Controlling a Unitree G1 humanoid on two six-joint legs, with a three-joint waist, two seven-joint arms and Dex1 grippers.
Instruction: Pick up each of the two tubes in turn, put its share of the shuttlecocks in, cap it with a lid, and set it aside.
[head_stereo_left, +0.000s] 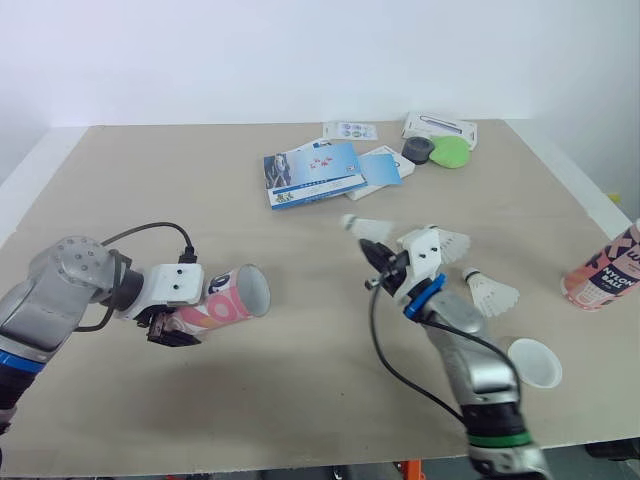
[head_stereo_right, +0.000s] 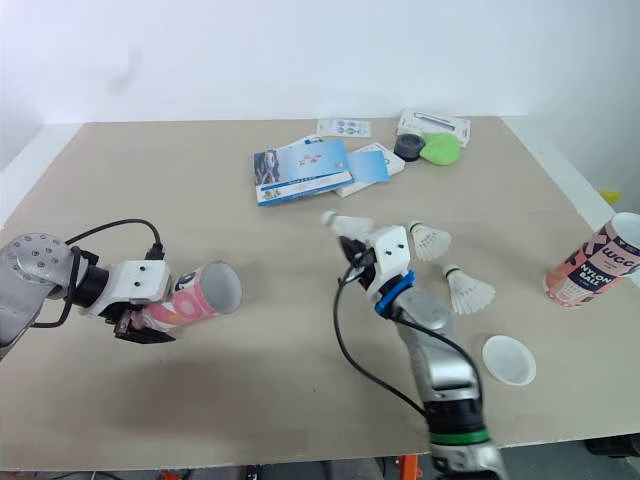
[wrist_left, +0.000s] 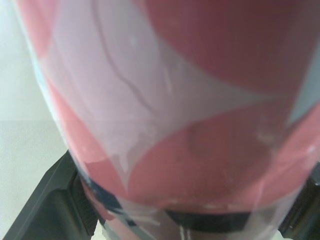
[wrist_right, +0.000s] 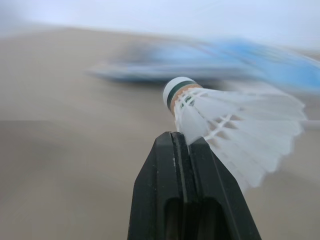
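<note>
Gripping the tube (head_stereo_left: 232, 298) sideways in the left claw (head_stereo_left: 178, 325), open mouth facing right, and pinching a shuttlecock (head_stereo_left: 370, 230) by its feathers in the right claw (wrist_right: 181, 142), cork pointing left toward that mouth, near it but not in.

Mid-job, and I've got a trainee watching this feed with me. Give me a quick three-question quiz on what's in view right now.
1. True or false: the left end effector grips a pink tube whose open mouth points toward the robot's right side.
2. What is the right end effector holding? A) a tennis ball B) a shuttlecock C) a spoon
3. Fill in: ___ loose shuttlecocks lie on the table beside the right arm.

Key: 1 true; 2 B, pinched at its feathers; 3 two.
</note>
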